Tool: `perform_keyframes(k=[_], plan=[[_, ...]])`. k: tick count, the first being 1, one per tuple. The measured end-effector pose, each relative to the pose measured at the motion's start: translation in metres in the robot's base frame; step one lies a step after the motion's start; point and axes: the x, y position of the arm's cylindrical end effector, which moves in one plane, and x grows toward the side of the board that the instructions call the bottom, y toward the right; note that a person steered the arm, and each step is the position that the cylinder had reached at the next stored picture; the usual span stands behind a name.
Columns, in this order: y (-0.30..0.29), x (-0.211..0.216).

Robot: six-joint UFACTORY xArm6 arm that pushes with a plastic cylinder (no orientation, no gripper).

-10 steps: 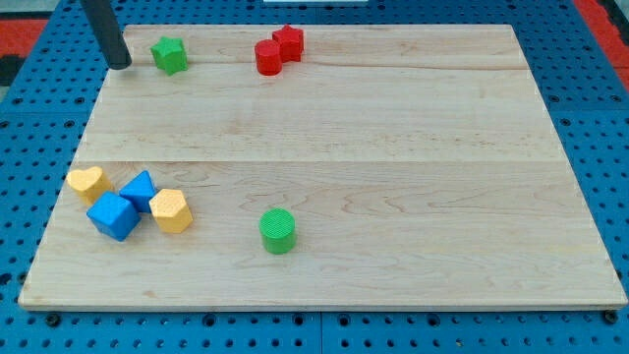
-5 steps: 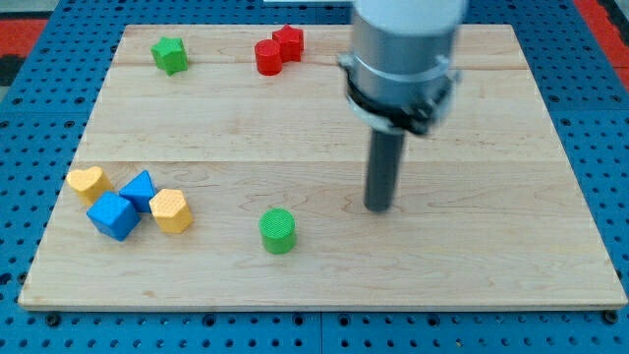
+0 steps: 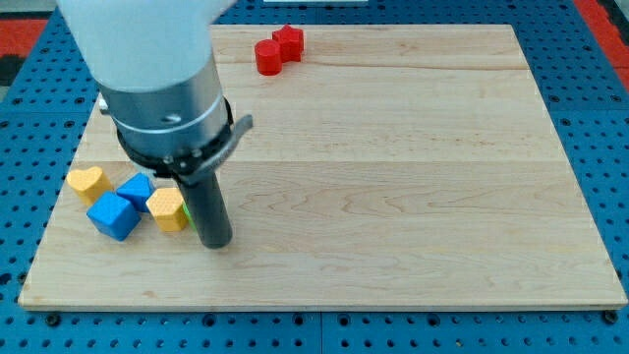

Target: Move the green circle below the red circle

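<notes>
My tip [image 3: 216, 243] rests on the board near the view's bottom left, just right of the yellow hexagon block [image 3: 165, 208]. Only a thin sliver of the green circle [image 3: 185, 211] shows, squeezed between the rod and the yellow hexagon; the rod hides the rest of it. The red circle [image 3: 267, 57] stands near the view's top, with a red star-like block [image 3: 289, 41] touching its upper right. The green circle is far below and to the left of the red circle.
A yellow heart [image 3: 86, 182], a blue triangle-like block [image 3: 138, 189] and a blue cube-like block [image 3: 111, 216] cluster at the left, touching the yellow hexagon. The arm's wide grey body [image 3: 157, 79] covers the board's top left.
The rod swept from right of the green circle to the left, and the green circle shifted left against the yellow hexagon. The arm now hides the green star.
</notes>
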Motion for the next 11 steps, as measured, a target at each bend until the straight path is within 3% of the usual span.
perform_keyframes(k=[2, 3, 5, 6, 7, 8, 9, 11], plan=[[-0.01, -0.097], [-0.003, -0.114], [-0.021, -0.068], [-0.094, -0.113], [-0.075, -0.161], [-0.031, -0.169], [-0.059, -0.159], [0.017, -0.19]])
